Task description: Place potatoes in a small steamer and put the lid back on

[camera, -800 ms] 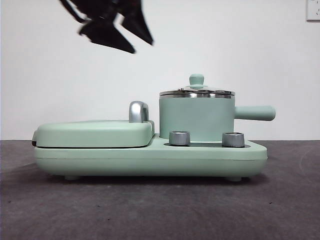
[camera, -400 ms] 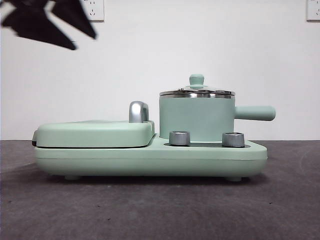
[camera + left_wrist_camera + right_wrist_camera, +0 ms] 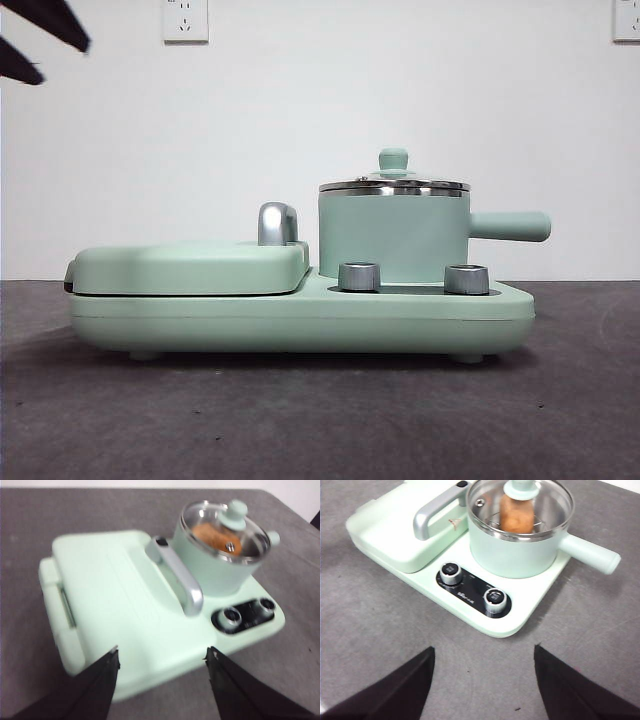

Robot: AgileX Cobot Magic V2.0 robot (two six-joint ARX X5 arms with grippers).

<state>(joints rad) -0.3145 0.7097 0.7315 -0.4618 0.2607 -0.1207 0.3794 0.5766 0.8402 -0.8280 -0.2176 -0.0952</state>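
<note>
Front view: the lid sits flat on the steamer, knob up, no gap visible at the rim. The steamer stands on the base, at 3 o'clock from the griddle cover. A black gripper tip shows at the 10 o'clock corner, well clear of everything; it is the left arm's. Judgement: both steps look done, and what remains is to park the arms. The next move calls for nothing but a clear retreat, no contact with the lid.

Left wrist view: the left gripper hangs above the cover, jaws spread wide, holding and touching nothing. The steamer is at about 1 o'clock from the cover's centre. The potato is visible through the glass lid, inside the pot.

Right wrist view: the right gripper is over bare table, near the knob panel, jaws also wide apart and empty. The steamer is at 12 o'clock from the panel, lid seated, potato standing in it on what looks like a wire rack.
</note>
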